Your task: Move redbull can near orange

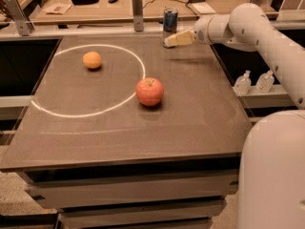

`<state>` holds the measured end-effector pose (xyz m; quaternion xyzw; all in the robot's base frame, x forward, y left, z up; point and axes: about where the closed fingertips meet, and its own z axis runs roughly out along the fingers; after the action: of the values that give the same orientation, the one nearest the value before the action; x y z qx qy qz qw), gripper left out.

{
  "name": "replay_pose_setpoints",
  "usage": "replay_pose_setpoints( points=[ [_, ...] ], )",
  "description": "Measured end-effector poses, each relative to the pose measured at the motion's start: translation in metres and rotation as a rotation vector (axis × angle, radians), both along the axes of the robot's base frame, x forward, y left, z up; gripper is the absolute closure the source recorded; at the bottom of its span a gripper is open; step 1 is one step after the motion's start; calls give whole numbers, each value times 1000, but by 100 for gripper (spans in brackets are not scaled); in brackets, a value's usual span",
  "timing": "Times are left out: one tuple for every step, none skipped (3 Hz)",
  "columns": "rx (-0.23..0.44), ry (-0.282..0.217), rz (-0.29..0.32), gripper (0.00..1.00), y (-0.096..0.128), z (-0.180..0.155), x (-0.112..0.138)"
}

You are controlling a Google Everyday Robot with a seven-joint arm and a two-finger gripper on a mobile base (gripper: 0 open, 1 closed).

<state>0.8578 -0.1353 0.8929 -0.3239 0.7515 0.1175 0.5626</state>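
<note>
**Table** [190,109]: dark, flat top that fills most of the view and carries the can, the orange and the apple.

**White ring** [144,70]: a thin pale circle marked on the left half of the table.

**Can** [170,19]: slim, blue and silver with a silver top. It stands upright at the far edge of the table, right of centre and outside the ring. It is well apart from both fruits.

**Orange** [92,59]: small, round and plain. It rests inside the ring, toward the upper left, and nothing touches it.

**Apple** [149,91]: red, larger than the orange, with its stem dimple facing up. It sits at the right side of the ring, over or just outside the line, and lies between the orange and the right-hand side of the table.

**Arm** [248,25]: white and jointed. It reaches in from the right across the far corner of the table.

**Gripper** [167,42]: cream-coloured and pointing left, low over the table just in front of the foot of the can. Its tip overlaps the base of the can in this view. It cannot be told whether the two touch, but the gripper is spread open, and no hold on the can is visible.

**Robot body** [274,175]: a large white shape at the lower right, beside the table.

**Bottles** [243,83]: two small clear ones on a ledge to the right of the table.

**Post** [137,4]: a grey upright at the far edge of the table, to the left of the can.

**Workbench** [95,8]: a wooden surface behind the table, with cables and small clutter on it.
</note>
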Motion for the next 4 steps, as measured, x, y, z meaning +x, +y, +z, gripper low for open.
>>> replay_pose_setpoints(
  points=[
    [33,22,-53,0,7,-6,16],
    [56,44,-69,0,19,-16,26],
    [77,36,-64,0,36,-16,36],
    [99,18,-58,19,47,-13,45]
  ],
)
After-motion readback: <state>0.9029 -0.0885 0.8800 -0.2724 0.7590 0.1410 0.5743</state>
